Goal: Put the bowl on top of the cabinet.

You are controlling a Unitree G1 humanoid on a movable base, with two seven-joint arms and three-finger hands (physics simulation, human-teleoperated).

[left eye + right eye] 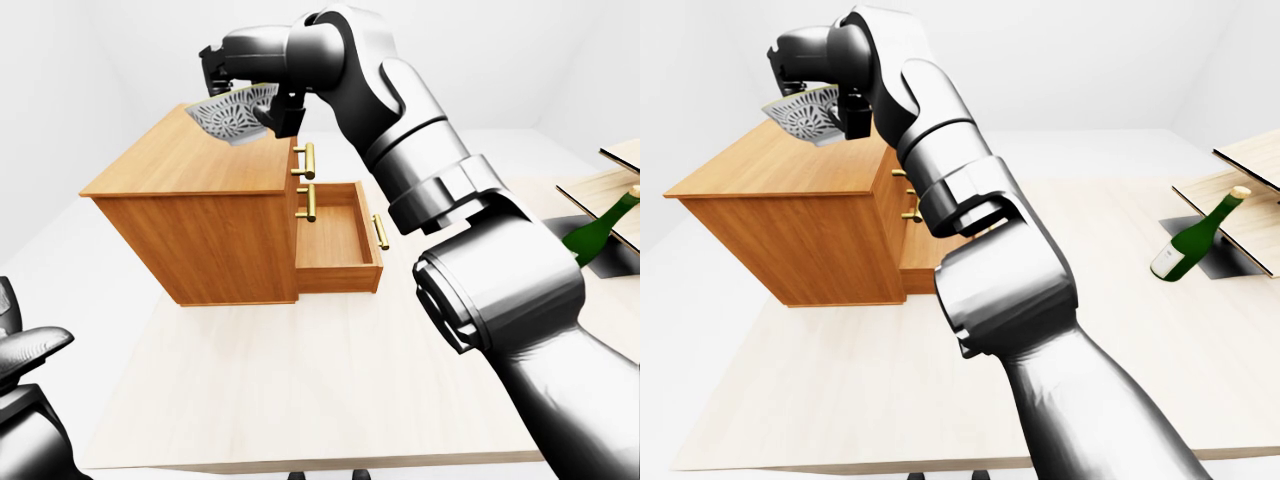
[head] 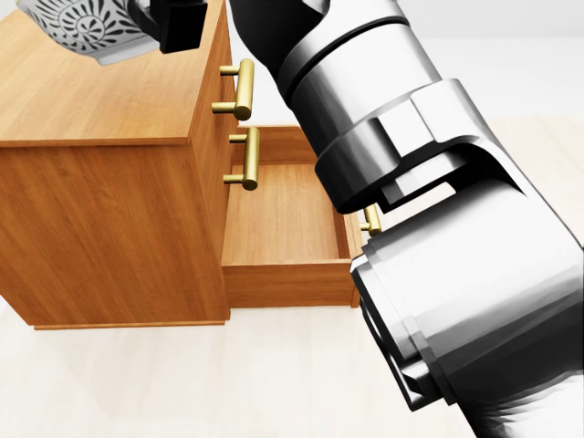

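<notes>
Right arm reaches up and across from the lower right of the left-eye view. Right hand [image 1: 245, 95] grips the bowl [image 1: 235, 112] with its fingers [image 1: 278, 117] closed on the rim: dark fingers on the bowl's right side and over its top edge. Bowl is white with a dark leaf pattern, tilted, its patterned underside turned toward the camera. It is held in the air above the cabinet top, toward the top's far right part in the left-eye view; it does not appear to touch the wood.

Cabinet [image 1: 200, 225] stands on the pale worktop [image 1: 300, 380]. Wood-grain sides, flat top. Lower drawer [image 1: 335, 240] is pulled out to the right and shows a bare wooden floor. Brass handles [image 2: 239, 88] on the drawer fronts; one more brass handle on the open drawer's outer face, partly hidden by the arm in the head view.

Left hand [image 1: 22, 350] shows at the lower left edge of the left-eye view, low and well apart from the cabinet; whether its fingers are spread or closed cannot be told.

Green bottle [image 1: 1195, 238] leans at the right of the right-eye view, against flat wooden panels [image 1: 1240, 195], well apart from the cabinet.
</notes>
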